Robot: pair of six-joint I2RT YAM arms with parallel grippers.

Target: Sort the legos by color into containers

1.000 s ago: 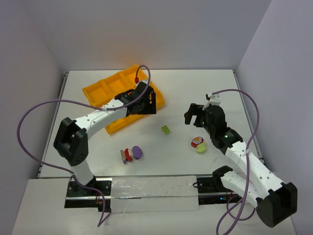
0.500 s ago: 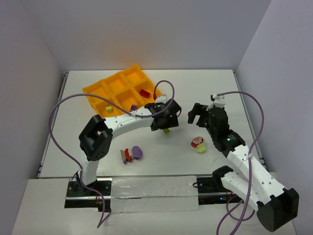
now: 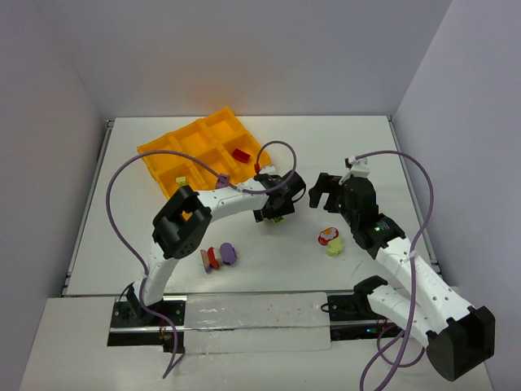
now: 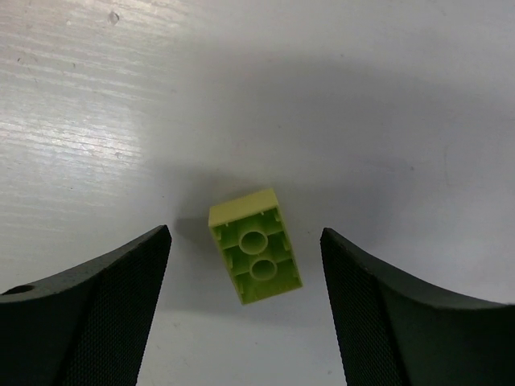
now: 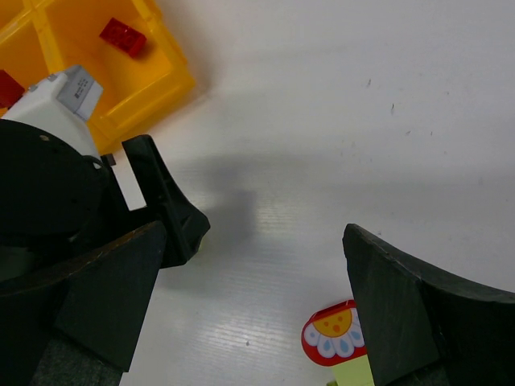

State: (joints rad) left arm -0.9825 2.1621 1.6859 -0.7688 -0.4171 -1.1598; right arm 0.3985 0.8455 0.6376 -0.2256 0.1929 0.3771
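The white counter carries the orange-yellow plastic six-cell tray at its far left. One cell holds a red brick, and another holds what looks like a small yellow-green piece. The left fingers are spread wide and pinch nothing. They hang over a loose yellow-green two-by-three plastic brick, which lies on the counter between the tray and the right arm, hollow side up, with clear gaps on both sides. The right fingers are also spread and empty, hovering just beside the left wrist. A red, white and green cluster lies nearby, and a red and purple cluster sits well apart near the left base. The step in hand seems to be picking up the lone yellow-green brick. The brick lies slightly skewed to the closing line, so a small wrist turn would let the pads meet its long flat sides squarely. It also sits a little nearer the right pad, so centring first should stop it sliding or spinning as the fingers close. The fingers should come right down to the counter, since the brick is low, and close gently across its narrow width. After a straight lift, it likely belongs in the cell with the matching green piece, not the red one, and the right arm should stay clear of that path.
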